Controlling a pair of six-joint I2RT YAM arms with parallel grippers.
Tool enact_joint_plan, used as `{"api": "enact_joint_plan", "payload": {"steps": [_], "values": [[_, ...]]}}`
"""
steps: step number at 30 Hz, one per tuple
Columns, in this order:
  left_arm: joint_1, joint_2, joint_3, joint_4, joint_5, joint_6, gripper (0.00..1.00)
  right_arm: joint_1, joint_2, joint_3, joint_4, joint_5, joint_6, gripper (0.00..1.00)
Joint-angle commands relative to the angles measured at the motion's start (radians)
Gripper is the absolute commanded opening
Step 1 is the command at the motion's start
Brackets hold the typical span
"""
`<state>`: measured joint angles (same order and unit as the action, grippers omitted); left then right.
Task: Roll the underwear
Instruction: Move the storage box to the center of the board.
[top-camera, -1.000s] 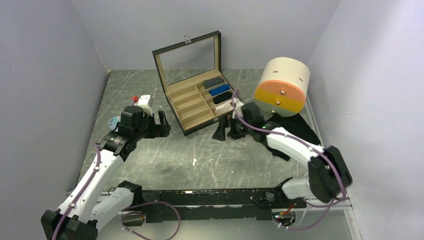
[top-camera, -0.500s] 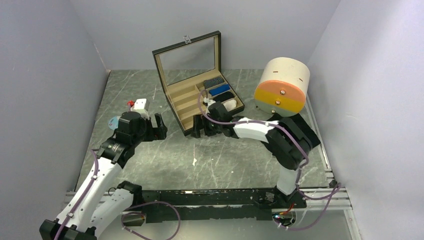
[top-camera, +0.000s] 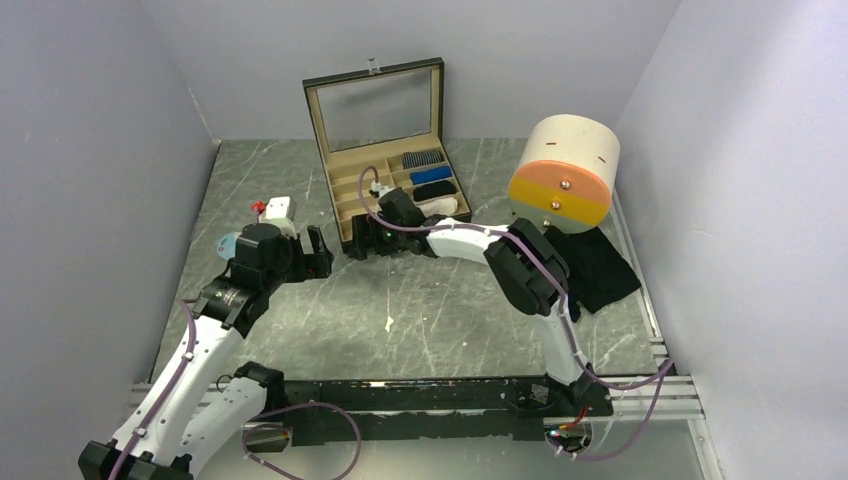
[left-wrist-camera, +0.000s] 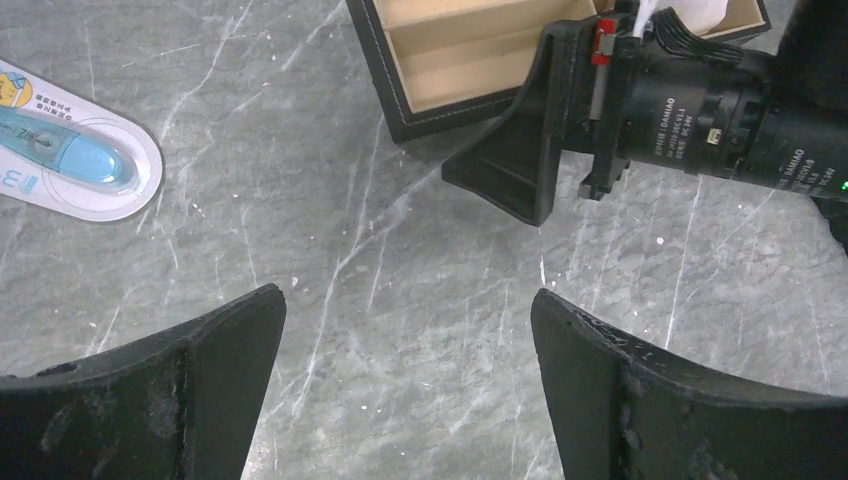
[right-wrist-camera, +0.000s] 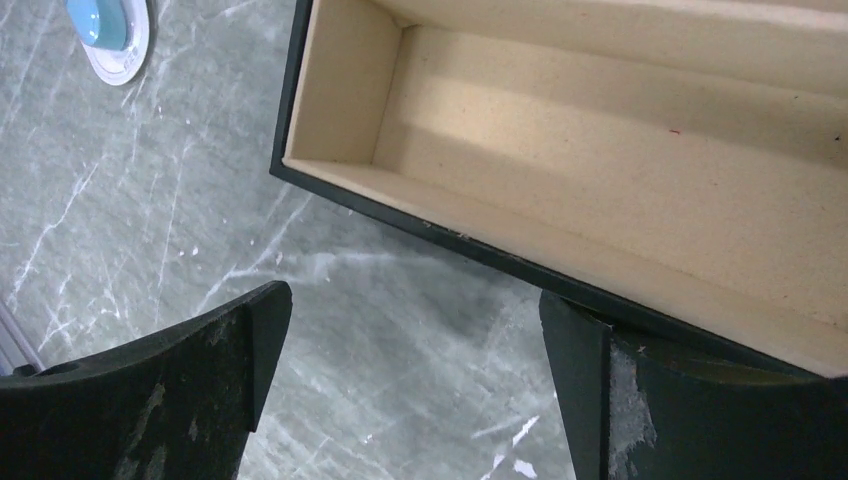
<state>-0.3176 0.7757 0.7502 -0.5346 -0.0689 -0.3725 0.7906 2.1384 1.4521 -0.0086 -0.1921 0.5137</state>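
A navy blue rolled underwear (top-camera: 432, 175) and a black rolled one (top-camera: 437, 190) lie in the right-hand compartments of the open black box (top-camera: 345, 205), between a grey striped bundle and a white bundle. My right gripper (top-camera: 370, 245) is open and empty at the box's front left corner (right-wrist-camera: 400, 215), with one finger (right-wrist-camera: 650, 400) against the front wall. It also shows in the left wrist view (left-wrist-camera: 520, 160). My left gripper (top-camera: 318, 252) (left-wrist-camera: 408, 300) is open and empty over bare table, just left of the right gripper.
A flat black cloth (top-camera: 597, 265) lies at the right beside a cream drum with an orange and yellow face (top-camera: 563, 175). A blue item in a white blister pack (top-camera: 228, 243) lies at the left.
My right arm has swept left along the box's front to its left corner. The box has turned squarer and slid back. My left gripper has drawn back slightly.
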Motion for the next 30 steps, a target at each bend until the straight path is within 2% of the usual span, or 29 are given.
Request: {"api": "enact_joint_plan", "payload": {"steps": [1,6,12,16,18,21,24,27,30], "values": [[0.009,-0.01,-0.005,0.035,-0.008,-0.014,0.98,-0.003,0.032,0.097,0.012,0.017,-0.046,1.0],[0.009,-0.011,-0.007,0.037,0.0,-0.014,0.98,-0.001,-0.115,0.031,-0.075,0.062,-0.088,1.0],[0.009,-0.013,-0.012,0.042,0.017,-0.014,0.98,-0.023,-0.516,-0.287,-0.057,0.346,-0.093,1.0],[0.011,-0.006,-0.01,0.041,0.03,-0.012,0.98,-0.144,-0.769,-0.498,-0.133,0.487,-0.067,0.99],[0.012,-0.006,-0.012,0.046,0.037,-0.011,0.98,-0.256,-0.862,-0.572,-0.195,0.484,-0.062,0.88],[0.015,-0.003,-0.015,0.05,0.051,-0.009,0.98,-0.379,-0.908,-0.634,-0.261,0.478,-0.105,0.8],[0.018,0.003,-0.014,0.051,0.059,-0.007,0.98,-0.434,-0.874,-0.622,-0.3,0.449,-0.151,0.74],[0.018,0.007,-0.014,0.051,0.06,-0.007,0.98,-0.445,-0.788,-0.573,-0.329,0.416,-0.168,0.56],[0.018,0.001,-0.014,0.048,0.058,-0.008,0.98,-0.445,-0.688,-0.514,-0.375,0.448,-0.156,0.57]]}}
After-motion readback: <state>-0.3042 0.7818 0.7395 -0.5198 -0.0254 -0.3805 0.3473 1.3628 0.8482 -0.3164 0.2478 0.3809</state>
